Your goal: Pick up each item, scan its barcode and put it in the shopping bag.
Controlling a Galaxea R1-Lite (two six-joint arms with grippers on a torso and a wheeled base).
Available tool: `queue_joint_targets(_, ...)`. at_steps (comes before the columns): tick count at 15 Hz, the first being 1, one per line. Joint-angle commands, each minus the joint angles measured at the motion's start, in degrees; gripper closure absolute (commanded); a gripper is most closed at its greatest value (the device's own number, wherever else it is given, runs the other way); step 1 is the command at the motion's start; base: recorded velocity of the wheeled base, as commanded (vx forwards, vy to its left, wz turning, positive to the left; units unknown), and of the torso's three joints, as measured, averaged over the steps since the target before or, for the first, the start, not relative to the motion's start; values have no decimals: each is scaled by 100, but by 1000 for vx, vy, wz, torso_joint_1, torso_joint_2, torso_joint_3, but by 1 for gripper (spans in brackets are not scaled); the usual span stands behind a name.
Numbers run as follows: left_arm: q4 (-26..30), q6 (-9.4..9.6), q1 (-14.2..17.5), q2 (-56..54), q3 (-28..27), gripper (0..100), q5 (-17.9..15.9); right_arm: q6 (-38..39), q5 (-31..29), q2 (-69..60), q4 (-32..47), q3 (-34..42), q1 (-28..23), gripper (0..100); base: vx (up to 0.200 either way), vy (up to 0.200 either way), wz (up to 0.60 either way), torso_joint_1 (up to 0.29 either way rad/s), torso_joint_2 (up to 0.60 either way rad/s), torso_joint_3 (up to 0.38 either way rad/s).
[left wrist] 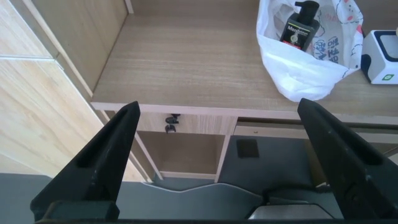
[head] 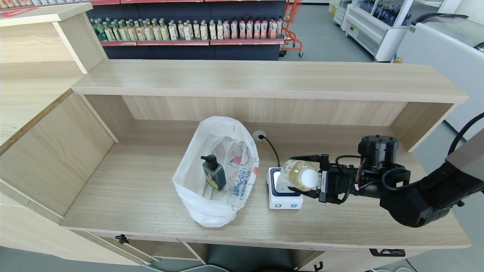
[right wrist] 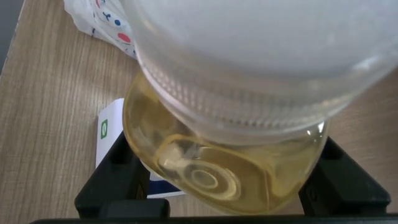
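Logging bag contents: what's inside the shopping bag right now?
One dark pump bottle stands inside the shopping bag. Plastic folds cover the bag's floor around it, so anything lying low cannot be seen. The clear bottle is outside, in the right claw.

The right arm (head: 412, 200), at the right of the head view, is matte black: a bulky rounded shell, then a squat cylindrical housing (head: 378, 149) with what may be small screws round its top. Thin black cables (head: 393, 181) loop beside a pale strip (head: 323, 181). The right gripper (head: 292, 173) has slim black fingers. The left gripper (left wrist: 217, 106) has two flat, tapering black wedges.
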Motion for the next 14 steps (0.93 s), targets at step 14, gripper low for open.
queue_joint_targets(14, -2, 0, 1, 1, 0, 0, 1, -59, 178, 246, 9, -82, -78, 100, 0, 0, 0, 0, 0, 0)
